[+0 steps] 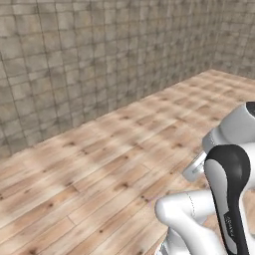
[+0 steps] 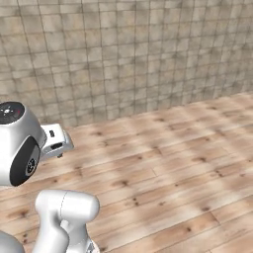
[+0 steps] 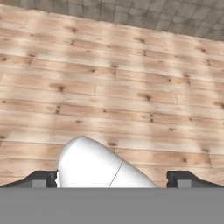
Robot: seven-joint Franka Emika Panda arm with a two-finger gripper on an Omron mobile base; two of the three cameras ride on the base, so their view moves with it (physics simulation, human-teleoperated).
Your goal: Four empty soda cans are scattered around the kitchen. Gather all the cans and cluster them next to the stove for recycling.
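Observation:
The soda cans and the stove are out of view. My gripper (image 3: 112, 179) points down over bare wood floor, and its two dark fingertips (image 3: 41, 178) stand far apart at the bottom of the hand view, open with nothing between them. In the left base view the white arm (image 1: 226, 189) is folded at the lower right. From the right base side the arm (image 2: 20, 143) is at the lower left.
A wood plank floor (image 1: 99, 159) stretches ahead to a tan tiled wall (image 1: 89, 55). The same wall (image 2: 128, 54) runs across the back of the right base view, and a corner of the room lies at the far right (image 1: 214, 67) of the left base view.

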